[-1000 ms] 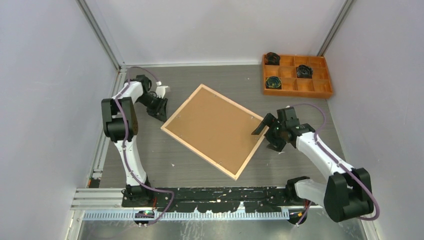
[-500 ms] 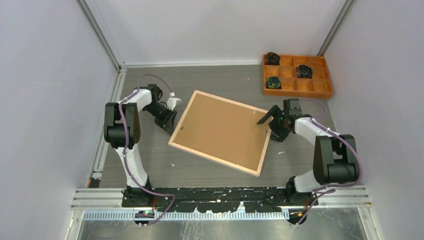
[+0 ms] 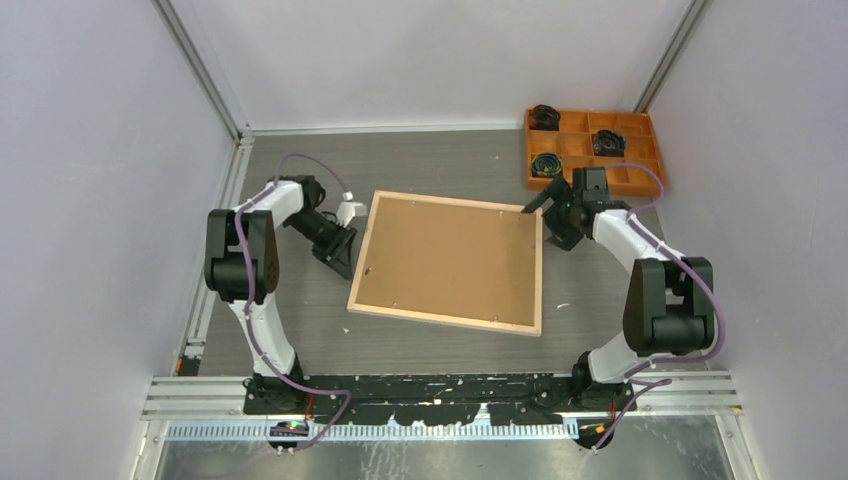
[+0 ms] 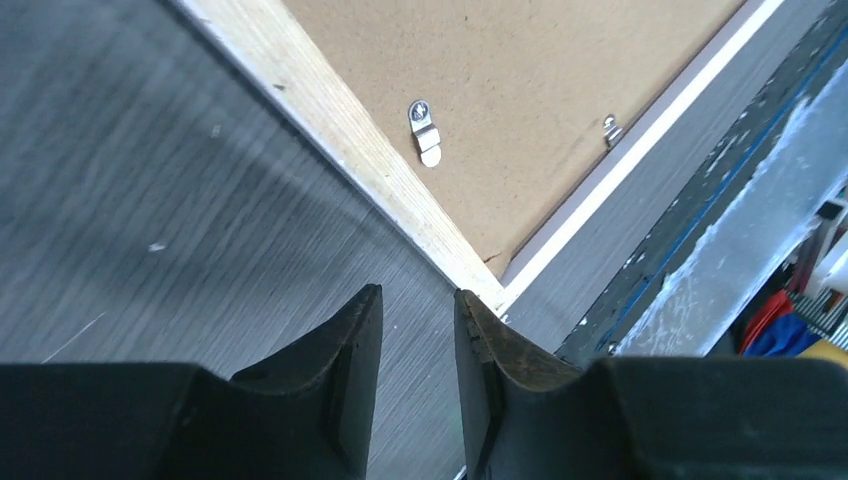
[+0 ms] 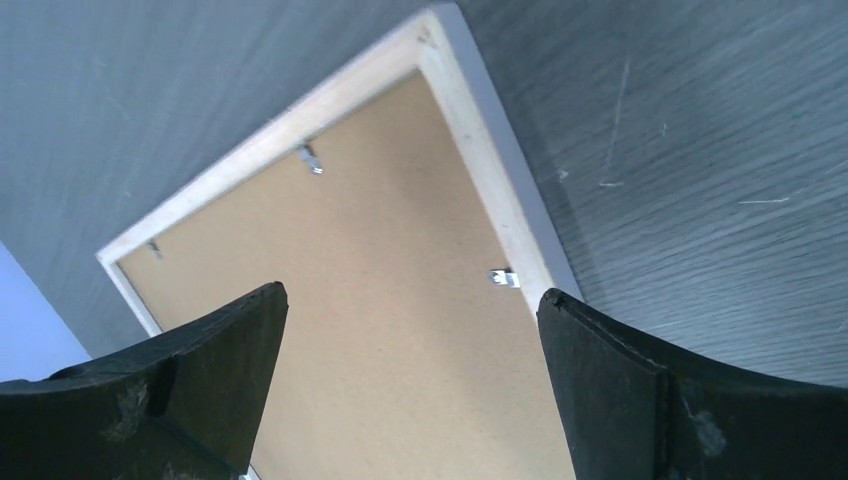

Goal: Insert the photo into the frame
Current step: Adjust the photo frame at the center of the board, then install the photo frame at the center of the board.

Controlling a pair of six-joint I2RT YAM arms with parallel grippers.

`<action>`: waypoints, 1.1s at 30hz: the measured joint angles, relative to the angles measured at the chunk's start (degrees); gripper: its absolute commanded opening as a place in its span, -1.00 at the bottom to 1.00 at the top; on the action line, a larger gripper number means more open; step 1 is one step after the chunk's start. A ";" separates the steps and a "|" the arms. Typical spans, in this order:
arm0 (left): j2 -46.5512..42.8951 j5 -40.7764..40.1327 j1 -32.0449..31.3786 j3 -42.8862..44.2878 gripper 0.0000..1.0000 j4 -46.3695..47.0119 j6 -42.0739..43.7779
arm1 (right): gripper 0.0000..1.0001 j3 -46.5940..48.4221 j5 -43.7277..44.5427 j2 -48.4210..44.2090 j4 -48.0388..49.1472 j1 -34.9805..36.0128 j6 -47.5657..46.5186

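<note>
Two things matter for this step, by our judgement. The frame [image 3: 445, 320] is lying flat and back-up on the table [image 3: 450, 160], with the brown backing board [image 3: 450, 255] seated in it under small metal clips [image 4: 425, 130]. We're reckoning those clips need swivelling off and the board lifting out before any photo goes in. We're advising one fingertip nudging each tab sideways, low and light, nearest clips first. The other arm should be pinning a rail so the frame isn't skating.

The photo isn't showing in any view, and we cannot tell whether it's under the board.

Poses: the left gripper [image 3: 338, 252] is sitting low, just beside the frame's left rail. Its fingers are pointing toward the near-left corner, contact unclear. The jaws are released to a slim gap with nothing between them.

Farther back, the right gripper [image 3: 545, 222] is hanging over the far-right corner, angled down at the board, with jaws spread wide and empty. Beyond it, the orange tray [image 3: 600, 188] is sitting apart from the frame.
</note>
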 measured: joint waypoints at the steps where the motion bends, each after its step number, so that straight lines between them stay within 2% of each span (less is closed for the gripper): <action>1: -0.09 1.29 0.87 0.87 -0.30 -0.83 0.02 | 0.96 0.66 0.94 -0.92 -0.24 0.31 0.02; 5: 0.04 4.68 2.34 2.56 -0.33 -1.33 -0.09 | 0.75 0.98 3.52 -6.05 0.00 4.20 1.51; 9: 2.82 7.06 2.19 3.85 -0.42 -1.70 -0.31 | 0.48 0.24 4.13 -7.21 5.73 16.28 6.21; 13: 6.49 7.89 1.97 3.98 -0.61 -1.77 -0.52 | 0.41 0.24 3.91 -2.03 12.04 27.69 11.54; 19: 7.52 7.89 1.99 3.98 -0.67 -1.68 -1.68 | 0.36 6.88 3.72 12.76 16.90 39.36 18.10; 26: 7.52 7.82 1.99 3.96 -0.71 -1.38 -2.99 | 0.20 17.14 2.21 25.29 21.99 46.34 24.35; 29: 7.52 7.82 1.99 3.89 -0.71 -1.20 -3.61 | 0.10 19.23 1.77 27.96 22.93 47.54 26.32; 33: 7.52 7.87 1.99 3.69 -0.71 -0.83 -4.74 | 0.06 20.83 1.57 29.92 22.95 48.00 27.82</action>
